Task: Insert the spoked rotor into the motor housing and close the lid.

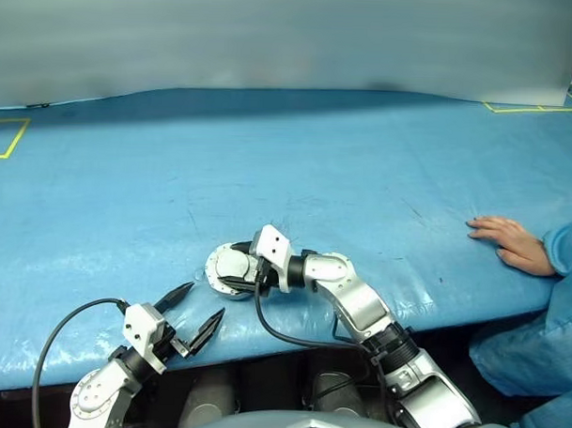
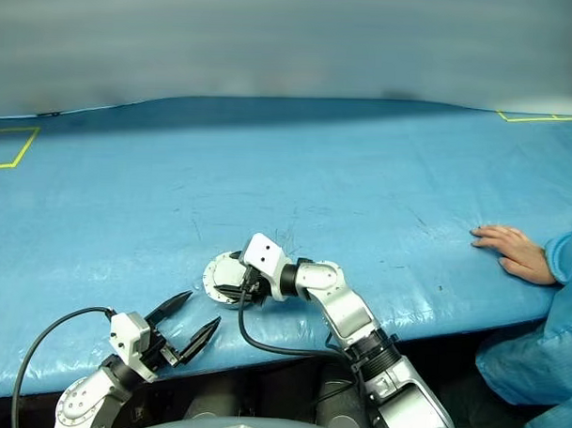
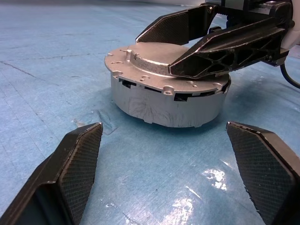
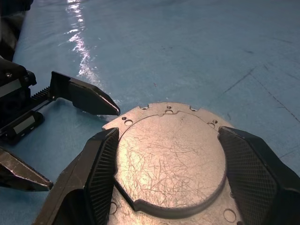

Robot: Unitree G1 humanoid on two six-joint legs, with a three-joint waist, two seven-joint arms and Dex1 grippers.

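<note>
Right gripper [image 4: 164, 187] gripping the closed lid [image 3: 159, 63] by its raised round part; left gripper [image 1: 196, 316] spread, near; no writing legible

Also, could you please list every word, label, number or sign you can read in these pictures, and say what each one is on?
None: no readable text shows in any view.
The lid bears scratches and small rim holes, no lettering.
The motor housing shows bare grey metal.
The blue table cover carries yellow taped corner outlines, which are marks, not writing.
The left hand and right hand show no labels.
</note>
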